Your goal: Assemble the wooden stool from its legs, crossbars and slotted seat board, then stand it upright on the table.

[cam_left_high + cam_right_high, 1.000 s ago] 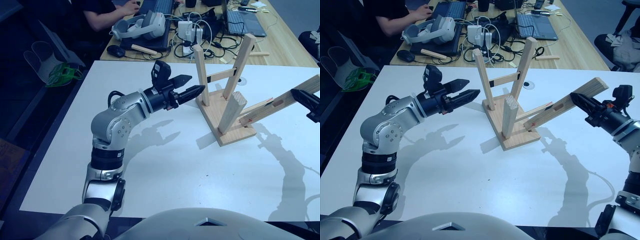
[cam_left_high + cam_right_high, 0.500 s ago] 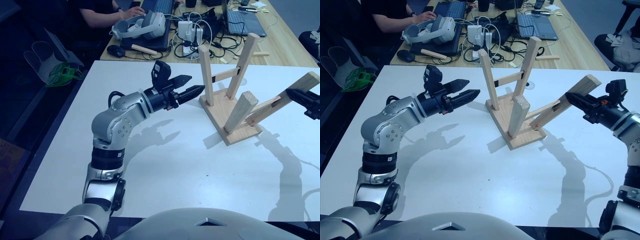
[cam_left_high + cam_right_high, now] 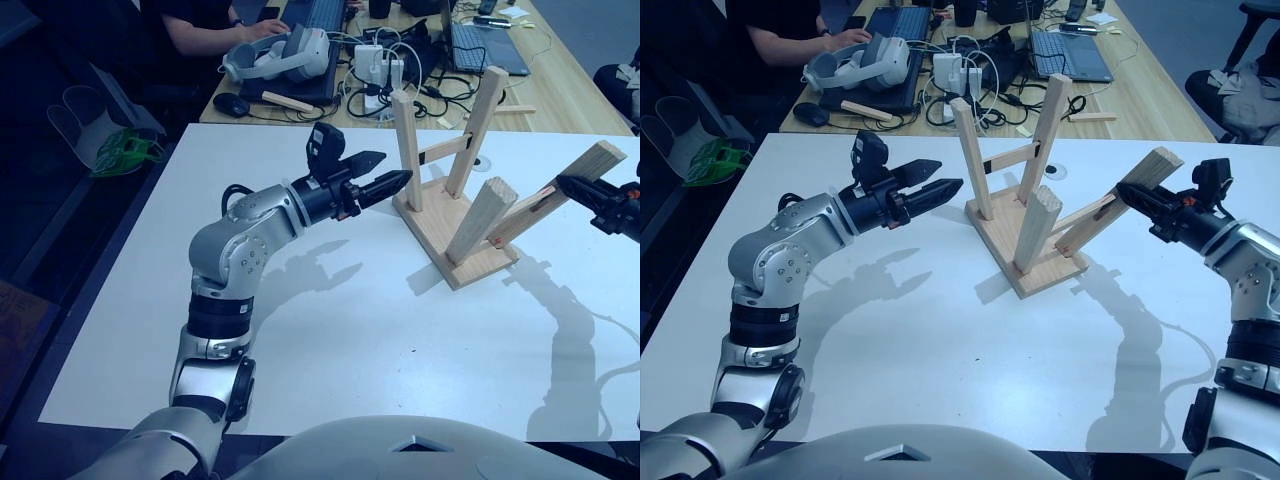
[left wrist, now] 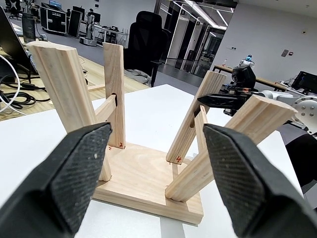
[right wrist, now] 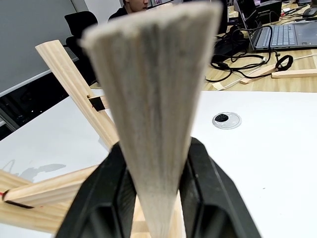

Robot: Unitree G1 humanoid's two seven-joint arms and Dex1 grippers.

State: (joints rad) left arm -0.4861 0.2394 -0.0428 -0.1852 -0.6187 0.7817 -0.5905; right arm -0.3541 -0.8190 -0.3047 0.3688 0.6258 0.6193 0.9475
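On table [image 3: 330, 330], upturned stool [image 3: 452, 255], right gripper [image 3: 1130, 193] clamping leg [image 3: 1092, 223]

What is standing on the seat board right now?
Four legs rise from the seat board, joined by crossbars; the right gripper clamps one leg. Their ends cover the slots.

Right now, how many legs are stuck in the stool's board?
4: the back left leg and back right leg on the far side, the front leg nearest the robot, and the tilted leg in the right gripper. None looks hidden.
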